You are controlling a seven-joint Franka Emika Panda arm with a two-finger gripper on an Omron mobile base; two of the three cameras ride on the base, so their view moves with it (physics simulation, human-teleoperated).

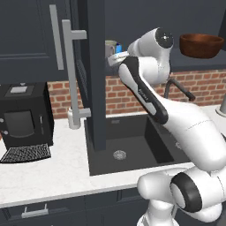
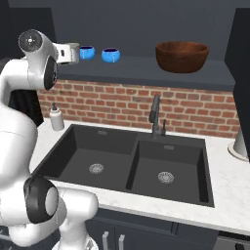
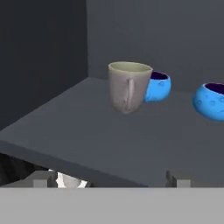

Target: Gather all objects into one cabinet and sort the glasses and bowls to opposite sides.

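hand point(image 3: 109, 178), fingers apart and empty, is facing the mug point(image 3: 128, 87) at frame centre on the cabinet shelf point(image 3: 87, 131); two blue cups point(image 3: 210, 101) beside it. approach level, straddling the mug without nudging them.

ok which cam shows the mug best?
Hand view: the mug stands upright on the cabinet shelf, whole and unblocked, handle toward the camera, a blue cup just behind it. Left base view catches just a sliver behind the door edge and arm. Right base view shows a bit past the arm.
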